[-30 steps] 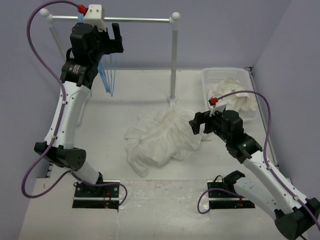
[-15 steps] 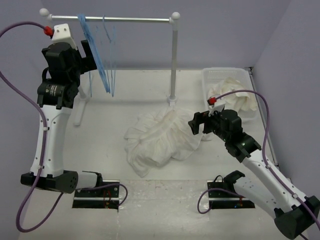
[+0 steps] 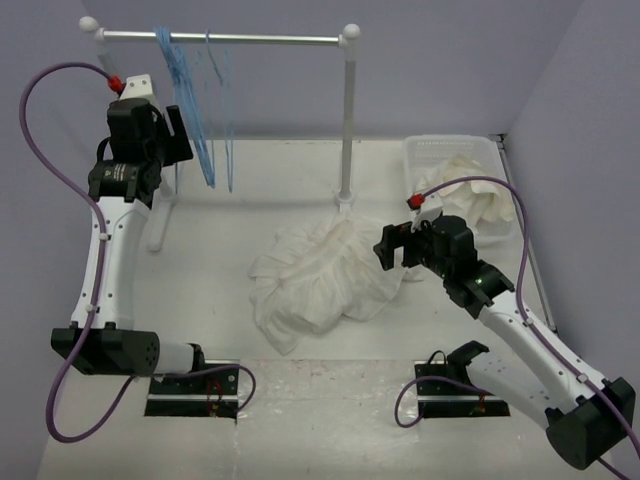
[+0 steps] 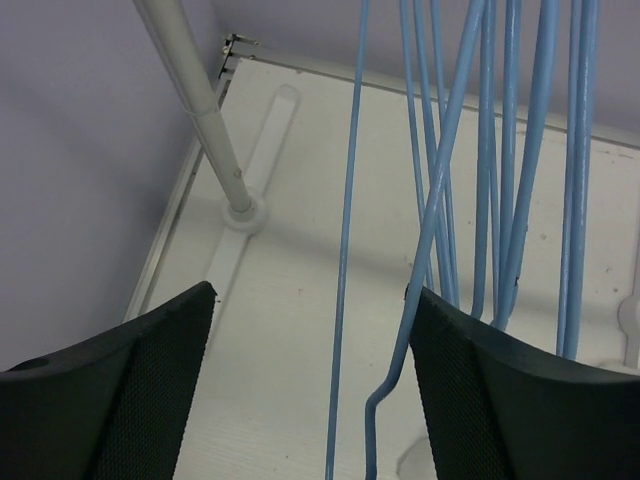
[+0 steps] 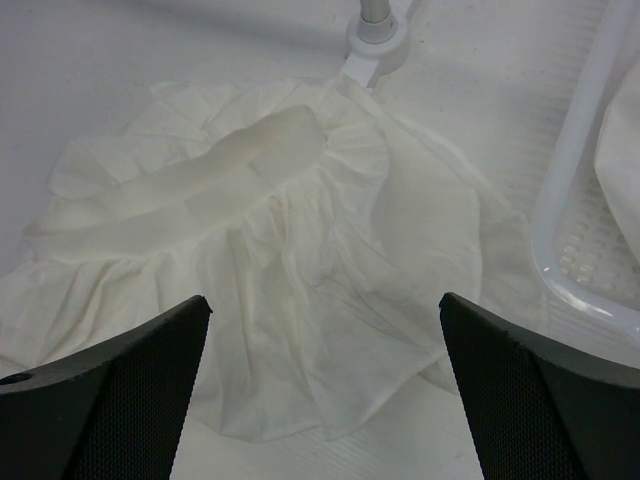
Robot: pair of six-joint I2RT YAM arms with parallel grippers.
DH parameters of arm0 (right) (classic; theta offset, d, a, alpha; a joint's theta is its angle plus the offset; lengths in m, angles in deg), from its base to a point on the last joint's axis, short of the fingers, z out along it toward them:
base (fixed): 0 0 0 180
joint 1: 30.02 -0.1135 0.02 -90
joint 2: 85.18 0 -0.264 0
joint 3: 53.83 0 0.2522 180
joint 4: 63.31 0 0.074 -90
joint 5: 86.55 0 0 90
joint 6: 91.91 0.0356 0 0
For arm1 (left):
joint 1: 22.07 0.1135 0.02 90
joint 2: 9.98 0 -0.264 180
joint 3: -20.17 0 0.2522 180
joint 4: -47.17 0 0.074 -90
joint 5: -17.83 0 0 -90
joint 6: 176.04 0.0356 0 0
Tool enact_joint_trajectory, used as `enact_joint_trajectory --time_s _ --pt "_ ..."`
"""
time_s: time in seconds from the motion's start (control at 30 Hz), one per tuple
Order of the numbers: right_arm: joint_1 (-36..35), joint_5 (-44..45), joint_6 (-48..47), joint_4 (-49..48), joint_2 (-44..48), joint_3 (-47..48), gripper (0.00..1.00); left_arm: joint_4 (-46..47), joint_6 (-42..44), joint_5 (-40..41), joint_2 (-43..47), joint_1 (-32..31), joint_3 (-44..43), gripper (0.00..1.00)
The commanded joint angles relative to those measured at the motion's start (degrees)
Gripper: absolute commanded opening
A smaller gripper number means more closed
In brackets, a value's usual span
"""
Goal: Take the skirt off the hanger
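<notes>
The skirt (image 3: 320,275), white and gathered, lies in a heap on the table, its waistband (image 5: 200,185) uppermost. Several light-blue hangers (image 3: 195,110) hang bare from the rack's rail. My left gripper (image 3: 180,135) is just left of them, open. In the left wrist view, its (image 4: 310,295) jaws straddle one hanger wire (image 4: 345,250), and a bent wire (image 4: 425,250) lies against the right finger. My right gripper (image 3: 392,245) hovers open over the skirt's right edge. Nothing is between its (image 5: 325,330) fingers.
The clothes rack has a rail (image 3: 260,39), a right post (image 3: 348,120) with its foot by the skirt (image 5: 375,35), and a left post (image 4: 205,120). A white basket (image 3: 430,150) at the back right holds an off-white cloth (image 3: 470,195).
My left arm has swung down and left from the rail to beside the hangers, and its jaws have narrowed a little. The right arm has barely shifted. The skirt has not moved.
</notes>
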Motion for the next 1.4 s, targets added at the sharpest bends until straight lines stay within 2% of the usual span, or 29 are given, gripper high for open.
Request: enact_joint_trajectory --time_s 0.0,0.03,0.1,0.13,0.23,0.37,0.47,0.5,0.53,1.0,1.33,1.37 --pt "-0.01 0.82 -1.10 -1.24 -0.48 0.65 0.99 2.76 1.12 -1.41 -2.44 0.67 -2.09 0.75" --pt "-0.01 0.91 -1.18 -1.24 -0.74 0.65 0.99 2.93 1.12 -1.84 -2.97 0.67 -2.44 0.68" --pt "-0.01 0.91 -1.36 -1.07 -1.00 0.82 0.99 3.20 1.29 -2.46 -4.20 0.67 -3.84 0.59" --pt "-0.01 0.91 -1.27 -1.07 -1.09 0.83 0.99 3.28 1.29 -3.16 -4.46 0.67 -4.20 0.50" --pt "-0.01 0.91 -1.45 -1.07 -1.44 0.83 0.99 3.81 1.38 -4.66 -4.64 0.67 -5.25 0.35" --pt "-0.01 1.96 -1.45 -0.89 -1.79 0.91 0.99 5.39 1.99 -5.71 -3.42 0.67 -5.43 0.26" --pt "-0.01 1.87 -1.45 -0.98 -2.23 1.00 0.99 5.83 2.26 -5.89 -2.71 0.67 -5.96 0.13" --pt "-0.01 1.87 -1.45 -0.89 -2.49 1.00 0.99 5.92 2.35 -5.20 -2.45 0.67 -6.05 0.03" --pt "-0.01 1.96 -1.45 -0.89 -2.67 1.09 0.99 6.01 2.35 -5.10 -2.27 0.67 -6.13 0.00" --pt "-0.01 1.52 -1.45 -0.45 -3.46 1.53 0.99 6.98 4.99 -4.57 1.24 0.67 -7.19 0.00" --pt "-0.01 1.70 -1.71 -0.63 -3.64 1.27 0.99 3.46 5.51 -6.77 -3.93 0.67 -11.32 0.00" --pt "-0.01 1.87 -1.71 -0.63 -3.73 1.26 0.99 3.46 5.51 -6.86 -4.37 2.58 -11.67 0.00"
